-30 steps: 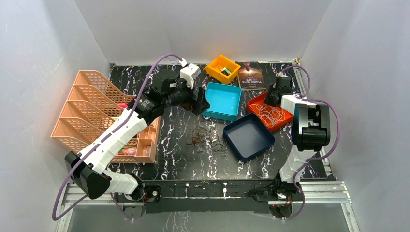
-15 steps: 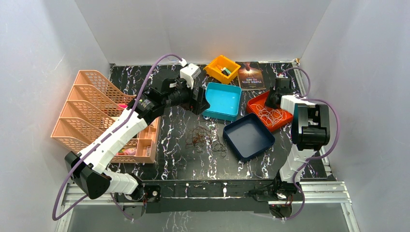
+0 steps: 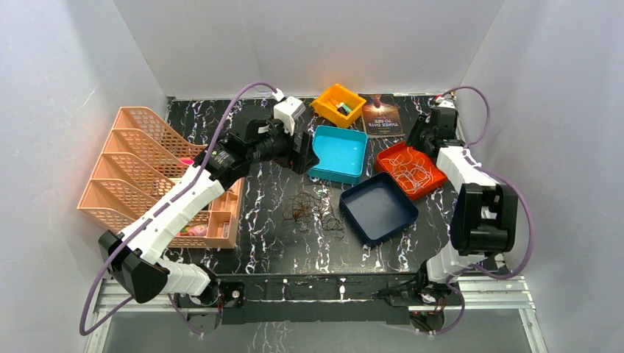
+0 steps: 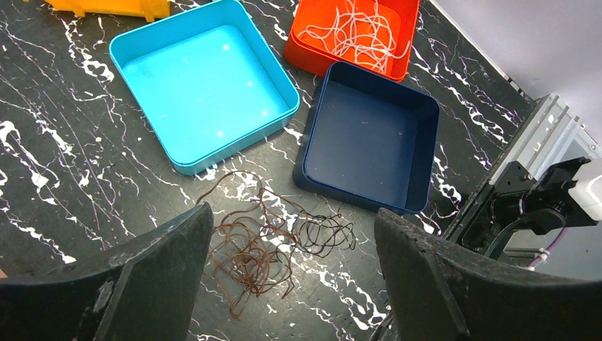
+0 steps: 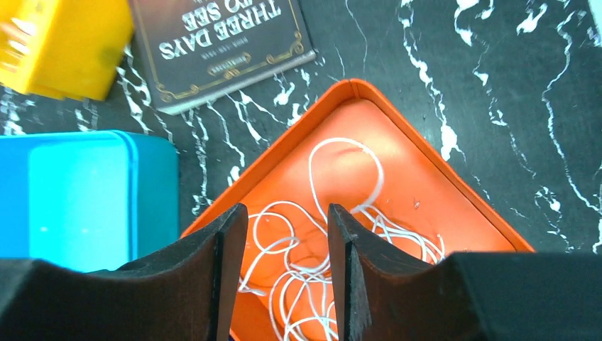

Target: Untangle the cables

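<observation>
A reddish-brown cable (image 3: 300, 208) and a black cable (image 3: 332, 223) lie loosely tangled on the marble table; the left wrist view shows the brown cable (image 4: 241, 249) and the black cable (image 4: 328, 234) below my fingers. My left gripper (image 3: 302, 156) hovers high behind them, open and empty (image 4: 292, 214). A white cable (image 3: 410, 173) lies coiled in the orange tray (image 3: 434, 175). My right gripper (image 3: 422, 138) is over the tray's far corner, jaws open (image 5: 287, 211), with the white cable (image 5: 341, 153) loose on the orange tray (image 5: 454, 192) beneath.
A teal tray (image 3: 338, 153) and a navy tray (image 3: 377, 207) sit between the clump and the orange tray. A yellow bin (image 3: 338, 104) and a book (image 3: 381, 115) are at the back. A peach file organizer (image 3: 140, 173) fills the left side.
My right gripper has opened, letting go of the white cable in the orange tray, and lifted nearly straight up. The left arm has not moved.
</observation>
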`<state>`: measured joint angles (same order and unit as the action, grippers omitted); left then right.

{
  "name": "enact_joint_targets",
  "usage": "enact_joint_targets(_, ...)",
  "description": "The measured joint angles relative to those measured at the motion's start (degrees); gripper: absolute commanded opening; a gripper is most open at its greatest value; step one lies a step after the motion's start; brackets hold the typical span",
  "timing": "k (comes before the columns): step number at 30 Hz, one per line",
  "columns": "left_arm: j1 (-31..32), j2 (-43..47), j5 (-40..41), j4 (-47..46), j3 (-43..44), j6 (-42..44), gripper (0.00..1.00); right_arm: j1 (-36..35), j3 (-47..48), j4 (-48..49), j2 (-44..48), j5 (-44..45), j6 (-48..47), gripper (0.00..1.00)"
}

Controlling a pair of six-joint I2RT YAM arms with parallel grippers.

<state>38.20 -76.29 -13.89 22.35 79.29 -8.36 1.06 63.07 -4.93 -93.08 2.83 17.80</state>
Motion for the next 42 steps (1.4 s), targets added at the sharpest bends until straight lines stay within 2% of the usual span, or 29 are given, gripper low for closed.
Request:
enact_joint_targets(5,0.0,0.0,0.5,0.0,0.0,0.0,0.83,0.0,0.0,-0.1,4.3,0.0,-0.1,0.56)
enact_joint_targets(12,0.0,0.0,0.9,0.0,0.0,0.0,0.83,0.0,-0.2,-1.4,5.7,-0.4,-0.2,0.55)
enact_joint_targets(24,0.0,-1.7,6.9,0.2,-0.1,-0.7,0.88,0.0,-7.8,1.5,14.2,-13.4,2.7,0.58)
enact_joint_targets(27,0.0,-3.7,8.1,0.9,-0.1,-1.4,0.89,0.0,-7.8,1.7,15.1,-13.6,4.2,0.58)
enact_joint_targets(29,0.0,-5.1,8.7,1.4,-0.1,-2.0,0.98,0.0,-7.8,1.7,15.6,-13.3,5.2,0.6)
enact_joint_targets(35,0.0,-7.1,10.4,2.6,-0.1,-4.3,0.98,0.0,-11.0,1.8,19.2,-11.2,9.1,0.64)
enact_joint_targets(41,0.0,-7.1,13.2,2.6,-0.2,-6.9,0.98,0.0,-12.3,1.2,21.6,-11.9,9.0,0.68)
enact_joint_targets(42,0.0,-7.1,13.6,2.5,-0.3,-7.3,0.98,0.0,-12.3,1.1,22.1,-12.1,8.6,0.71)
